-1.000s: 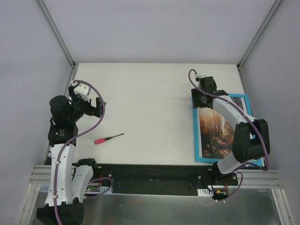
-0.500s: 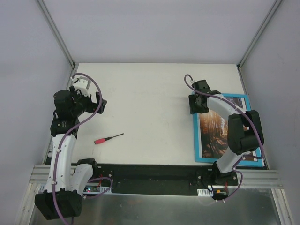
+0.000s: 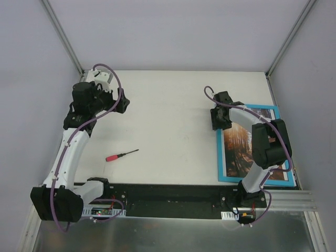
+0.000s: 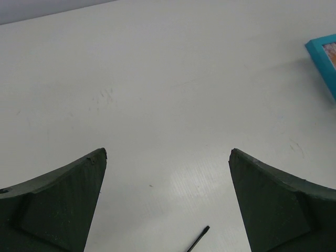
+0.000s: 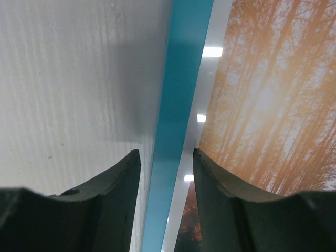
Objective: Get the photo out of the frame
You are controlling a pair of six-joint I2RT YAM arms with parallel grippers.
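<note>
We note the left fingers [image 4: 63, 205] spread wide above the desk [image 4: 157, 79], holding nothing. The right fingers [image 5: 100, 199] stand narrower, straddling the left rail of the frame [image 5: 181, 79]; we cannot tell whether they touch it. The photo [image 5: 268, 94] lies inside the frame, at the desk's right side.

It was a robotics lab test cell: a bare white desk [image 3: 168, 110] boxed in by plain pale panels [image 3: 173, 31] and aluminium posts [image 3: 62, 34], with two cabled robot arms [image 3: 71, 149] bolted to a metal rail [image 3: 304, 198].
</note>
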